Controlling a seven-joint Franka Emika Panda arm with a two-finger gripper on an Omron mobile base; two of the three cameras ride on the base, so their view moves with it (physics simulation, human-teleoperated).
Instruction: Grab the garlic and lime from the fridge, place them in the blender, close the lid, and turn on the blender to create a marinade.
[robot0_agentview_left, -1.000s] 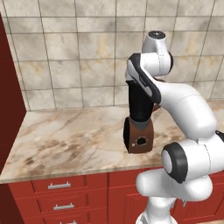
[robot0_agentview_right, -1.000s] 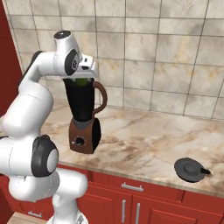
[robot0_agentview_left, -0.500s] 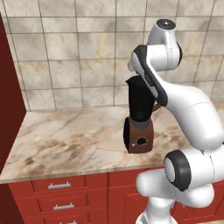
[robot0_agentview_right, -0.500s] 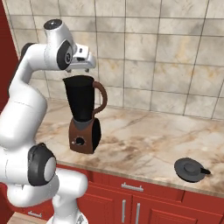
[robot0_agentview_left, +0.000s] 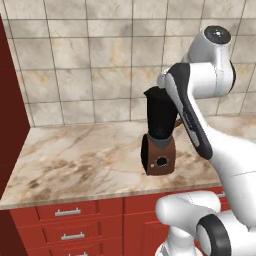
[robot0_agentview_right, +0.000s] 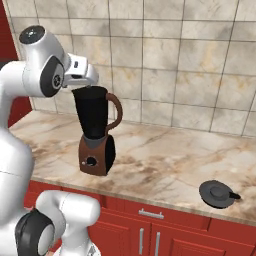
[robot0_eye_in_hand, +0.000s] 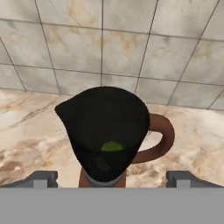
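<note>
Blender lidless, lime inside

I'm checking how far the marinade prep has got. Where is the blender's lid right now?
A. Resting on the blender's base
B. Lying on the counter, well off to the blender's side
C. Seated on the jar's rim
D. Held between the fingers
B: in the right base view the lid lies flat on the counter near its front edge, well apart from the blender, whose jar is open at the top.
</note>
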